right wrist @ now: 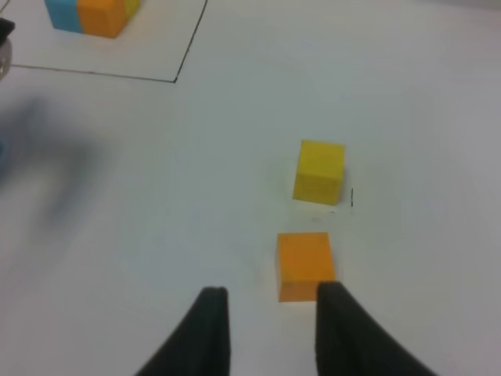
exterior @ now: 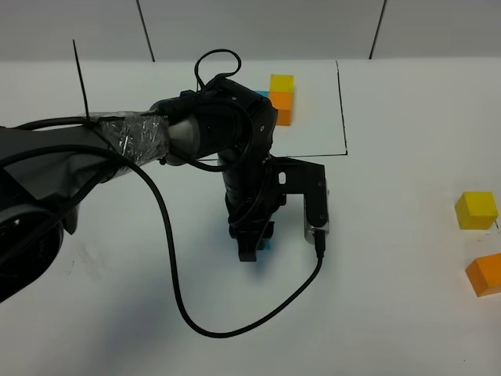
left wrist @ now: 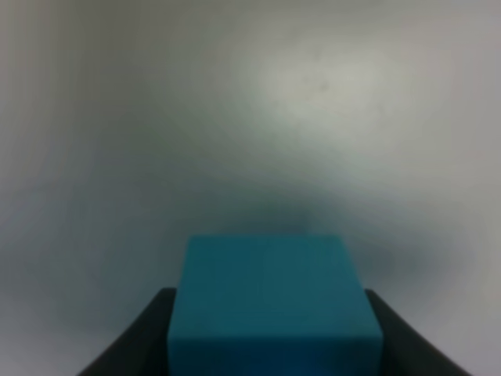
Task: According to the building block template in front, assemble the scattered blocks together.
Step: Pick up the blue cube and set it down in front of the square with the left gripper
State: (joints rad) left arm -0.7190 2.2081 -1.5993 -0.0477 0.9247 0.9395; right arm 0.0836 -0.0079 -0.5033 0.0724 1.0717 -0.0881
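Observation:
The building block template (exterior: 281,98) stands at the back inside a thin black drawn frame; its yellow and orange cubes show, and its blue cube is mostly hidden behind my left arm. My left gripper (exterior: 254,244) reaches to the table's middle, pointing down, shut on the sky blue cube (exterior: 268,245). In the left wrist view the blue cube (left wrist: 270,290) sits between the dark fingers (left wrist: 133,348). The yellow cube (exterior: 476,210) and orange cube (exterior: 485,274) lie at the far right. My right gripper (right wrist: 270,329) is open, just short of the orange cube (right wrist: 305,265); the yellow cube (right wrist: 319,171) lies beyond it.
A black cable (exterior: 180,305) loops from the left arm across the white table (exterior: 391,329) in front of the gripper. The black frame line (exterior: 343,102) runs along the template's right side. The template also shows in the right wrist view (right wrist: 90,14).

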